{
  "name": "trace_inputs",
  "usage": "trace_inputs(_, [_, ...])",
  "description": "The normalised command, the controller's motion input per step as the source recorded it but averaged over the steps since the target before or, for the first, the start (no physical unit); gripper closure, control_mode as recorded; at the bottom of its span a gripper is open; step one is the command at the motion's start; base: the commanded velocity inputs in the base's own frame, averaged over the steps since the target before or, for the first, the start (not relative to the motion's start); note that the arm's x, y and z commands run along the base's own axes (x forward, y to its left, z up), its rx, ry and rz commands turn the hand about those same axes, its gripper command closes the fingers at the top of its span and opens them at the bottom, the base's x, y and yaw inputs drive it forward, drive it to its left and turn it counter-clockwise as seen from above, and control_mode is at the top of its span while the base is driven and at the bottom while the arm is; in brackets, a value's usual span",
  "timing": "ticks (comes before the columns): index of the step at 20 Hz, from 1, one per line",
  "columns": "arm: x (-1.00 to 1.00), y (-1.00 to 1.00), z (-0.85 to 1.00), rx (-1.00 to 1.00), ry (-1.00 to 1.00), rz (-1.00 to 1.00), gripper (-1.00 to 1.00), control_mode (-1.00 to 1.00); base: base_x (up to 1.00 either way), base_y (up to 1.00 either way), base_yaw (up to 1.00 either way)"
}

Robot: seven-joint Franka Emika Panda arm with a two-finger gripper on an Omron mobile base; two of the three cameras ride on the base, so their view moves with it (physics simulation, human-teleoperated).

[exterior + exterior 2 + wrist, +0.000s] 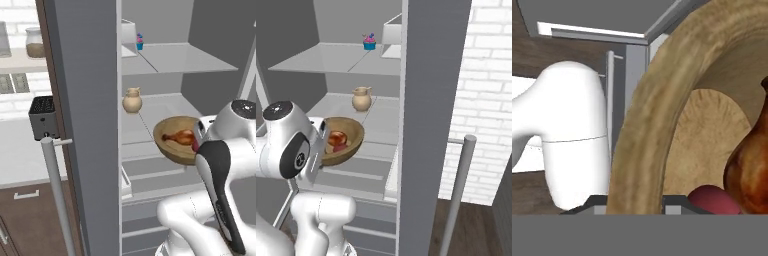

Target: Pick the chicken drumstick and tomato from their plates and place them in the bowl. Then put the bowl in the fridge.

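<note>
From my station I see the fridge [90, 100] standing open, its grey door edge and long silver bar handle [57, 195] nearest the cameras, and the wooden bowl [176, 141] held up in front of the middle glass shelf [165, 107], tilted so its inside faces the base cameras. The chicken drumstick [180, 136] lies inside the bowl, and the tomato [339, 147] sits against it, low in the bowl. I can see the fingertips of the gripper [634, 202], one on each side of the bowl's rim [647, 130] in the hand view, and the claw is drawn tight and pinches that rim, with the hand sitting just at the bowl's near edge in both base views. Behind the bowl, further back on the same shelf, stands a small tan jug [132, 100], apart from the bowl. On the shelf above the bowl sits a small blue cup with something pink on top [369, 42], beside a white box [392, 36]. To the left of the fridge, a dark toaster [43, 117] rests on the counter [25, 155], and a glass jar [35, 43] stands on a ledge above it.
</note>
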Motion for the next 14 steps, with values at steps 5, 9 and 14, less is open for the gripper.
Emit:
trace_inputs(5, [0.95,-0.08,-0.01,0.11,0.00,-0.08,1.00,-1.00,0.00,0.00,0.00])
trace_inputs(9, [1.00,-0.08,-0.01,0.18,0.00,0.00,1.00,-1.00,0.00,0.00,0.00])
trace_inputs(14, [0.95,0.00,-0.30,0.01,0.00,0.00,1.00,-1.00,0.00,0.00,0.00])
